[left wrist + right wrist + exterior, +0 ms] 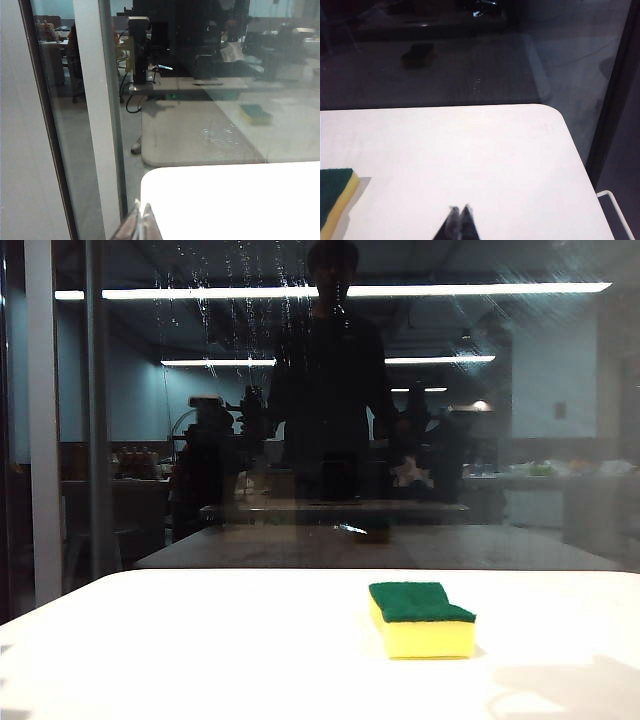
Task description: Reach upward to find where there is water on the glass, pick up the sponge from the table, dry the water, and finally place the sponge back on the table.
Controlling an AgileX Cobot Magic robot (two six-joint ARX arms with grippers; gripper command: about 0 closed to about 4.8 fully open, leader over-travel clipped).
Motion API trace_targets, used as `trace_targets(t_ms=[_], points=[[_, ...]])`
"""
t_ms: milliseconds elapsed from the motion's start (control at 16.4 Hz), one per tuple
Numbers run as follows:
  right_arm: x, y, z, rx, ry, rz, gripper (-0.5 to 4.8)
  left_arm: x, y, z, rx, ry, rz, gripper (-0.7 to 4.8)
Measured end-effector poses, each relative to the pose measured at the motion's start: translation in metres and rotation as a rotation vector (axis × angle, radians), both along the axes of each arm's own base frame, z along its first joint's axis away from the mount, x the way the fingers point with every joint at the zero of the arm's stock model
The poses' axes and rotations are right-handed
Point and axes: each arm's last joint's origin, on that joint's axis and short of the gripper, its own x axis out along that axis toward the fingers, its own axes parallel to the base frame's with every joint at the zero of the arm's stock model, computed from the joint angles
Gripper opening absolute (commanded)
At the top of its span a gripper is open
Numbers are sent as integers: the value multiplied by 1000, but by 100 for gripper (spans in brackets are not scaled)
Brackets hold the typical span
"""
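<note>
The yellow sponge [421, 620] with its green scouring layer up lies on the white table [200, 650], right of centre; its corner [335, 195] shows in the right wrist view. The dark glass [330, 400] rises behind the table. Thin whitish streaks of water [245, 300] run down its upper part, left of centre. My left gripper [141, 210] is shut and empty, over the table's corner by the pale frame bar [95, 115]. My right gripper [459, 210] is shut and empty above bare table, with the sponge well off to one side. Neither gripper appears in the exterior view.
A pale vertical frame bar [42, 420] stands at the left of the pane. The table's rounded corner [555, 112] lies ahead of the right gripper, with a white rail [617, 210] beyond the table's side edge. The glass reflects the sponge [255, 114].
</note>
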Motion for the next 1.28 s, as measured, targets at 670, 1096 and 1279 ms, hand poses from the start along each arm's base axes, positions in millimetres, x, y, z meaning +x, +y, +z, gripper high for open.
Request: trace_targets(t_ms=[670, 1096, 1279], points=[[0, 0, 0, 0, 0, 0, -1, 0, 0, 0, 0, 0, -3, -4], [-5, 0, 27, 10, -86, 0, -2, -7, 0, 29, 0, -86, -4, -5], [-13, 0, 53, 13, -159, 0, -2, -16, 0, 52, 0, -104, -4, -4]])
